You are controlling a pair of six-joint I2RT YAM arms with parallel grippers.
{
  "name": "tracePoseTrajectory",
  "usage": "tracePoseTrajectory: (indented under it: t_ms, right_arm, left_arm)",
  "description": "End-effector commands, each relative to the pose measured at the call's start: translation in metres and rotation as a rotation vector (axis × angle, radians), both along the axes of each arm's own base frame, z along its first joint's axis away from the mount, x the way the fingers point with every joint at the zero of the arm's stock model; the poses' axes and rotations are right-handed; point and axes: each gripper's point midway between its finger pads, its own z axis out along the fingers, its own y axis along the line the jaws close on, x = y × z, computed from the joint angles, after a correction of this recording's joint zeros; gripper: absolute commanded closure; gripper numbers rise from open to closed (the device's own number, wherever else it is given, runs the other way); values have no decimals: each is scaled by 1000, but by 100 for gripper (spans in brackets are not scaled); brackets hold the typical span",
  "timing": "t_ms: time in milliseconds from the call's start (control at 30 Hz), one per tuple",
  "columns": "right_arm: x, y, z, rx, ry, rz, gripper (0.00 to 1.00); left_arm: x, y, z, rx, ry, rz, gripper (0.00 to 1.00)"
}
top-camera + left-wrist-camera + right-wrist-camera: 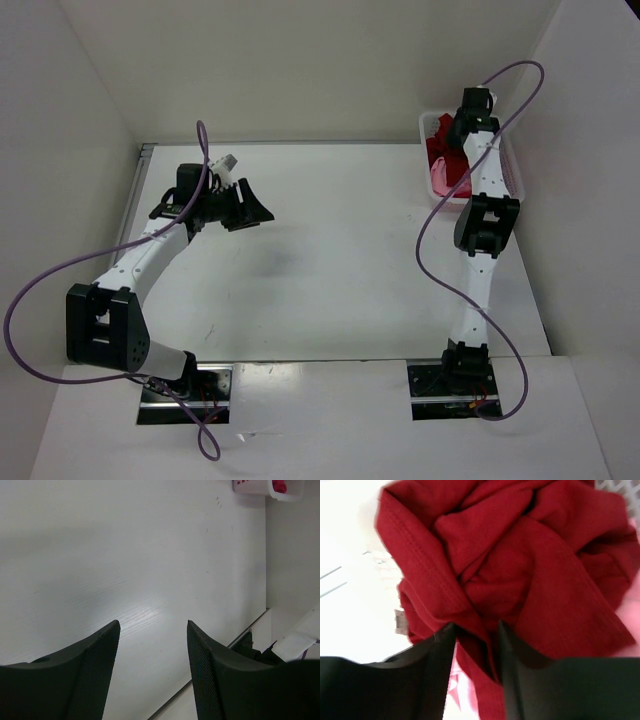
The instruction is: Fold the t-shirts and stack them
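Note:
The dark red t-shirt (pixel 520 555) lies bunched in the white mesh basket (pixel 428 120) at the far right; it also shows in the top view (pixel 437 150). A pink t-shirt (pixel 440 178) lies beside it, and pink cloth (pixel 457 685) shows under my fingers. My right gripper (pixel 477 627) reaches into the basket (pixel 452 135), with its jaws closing on a fold of the dark red shirt. My left gripper (pixel 255 212) hangs open and empty over the bare table at the left (pixel 152 625). I cannot tell a third shirt apart.
The basket stands against the right wall; in the left wrist view its corner (pixel 260 487) shows with a bit of crimson cloth (pixel 280 487). White walls close in the table at the back and both sides. The table's near edge (pixel 240 635) shows at the lower right of the left wrist view.

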Motion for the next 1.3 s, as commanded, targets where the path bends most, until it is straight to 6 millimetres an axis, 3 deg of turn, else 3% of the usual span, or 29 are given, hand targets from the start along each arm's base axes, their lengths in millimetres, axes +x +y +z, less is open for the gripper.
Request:
tracePoseTrajectory:
  t_ms: [0,33,133,167,200,233,333,367,433,467,533,567,633,667,733,800,867,900,967,1067,1133,1200,1233,1267]
  right_arm:
    - [9,-6,-1,-7,-29,-7,61]
    - [11,-6,4,-1,-44,-13,71]
    - [14,-5,19,9,-77,-13,88]
    - [14,-4,28,24,-99,-26,97]
    - [15,-2,41,35,-126,-23,100]
    - [15,2,68,49,-181,-18,100]
    - [9,9,122,65,-280,4,100]
    - [-1,12,163,72,-352,10,100]
    - [-12,23,208,95,-436,48,100]
    - [-31,30,262,102,-542,70,100]
    - [-48,45,296,140,-609,128,100]
    - [-77,54,353,125,-734,168,100]
    - [-99,78,383,175,-800,253,100]
    - [-130,100,426,184,-899,323,100]
    - [-157,135,453,248,-956,453,100]
    - [-206,189,497,329,-1049,663,100]
    - [-237,223,521,371,-1108,798,100]
    - [-270,244,546,388,-1186,896,100]
    - [-317,268,569,454,-1246,1065,100]
    - [-337,281,573,521,-1241,1163,100]
    - [-328,286,563,549,-1202,1173,100]
    - [-295,293,532,594,-1091,1151,100]
    - [-257,296,492,604,-976,1100,100]
    - [-256,295,491,584,-982,1104,100]
  left_arm:
    - [6,-2,4,-2,-39,-6,36]
    - [6,-2,4,-2,-39,-6,36]
    - [6,-2,1,-1,-30,-6,36]
    - [6,-2,1,-1,-30,-6,36]
    - [8,-3,2,-2,-39,-6,36]
    - [8,-3,2,-2,-39,-6,36]
    - [8,-3,3,-7,-33,-1,36]
    - [7,-4,3,-13,-32,-8,36]
    - [10,-5,9,-21,-46,-4,36]
    - [10,-5,9,-21,-46,-4,36]
    - [14,-7,20,-37,-70,-6,36]
    - [15,-7,22,-45,-74,-1,36]
    - [20,-10,36,-61,-105,-5,36]
    - [22,-10,41,-62,-115,-5,36]
    - [27,-9,50,-64,-135,9,36]
    - [30,-7,55,-55,-143,24,36]
    - [34,-3,55,-41,-137,61,36]
    - [39,7,64,-52,-145,102,36]
    - [46,29,69,-62,-141,185,36]
    - [48,51,76,-73,-144,249,36]
    - [51,65,80,-79,-148,290,36]
    - [51,69,77,-97,-123,316,35]
    - [49,74,75,-103,-120,333,33]
    - [51,74,78,-112,-130,336,33]
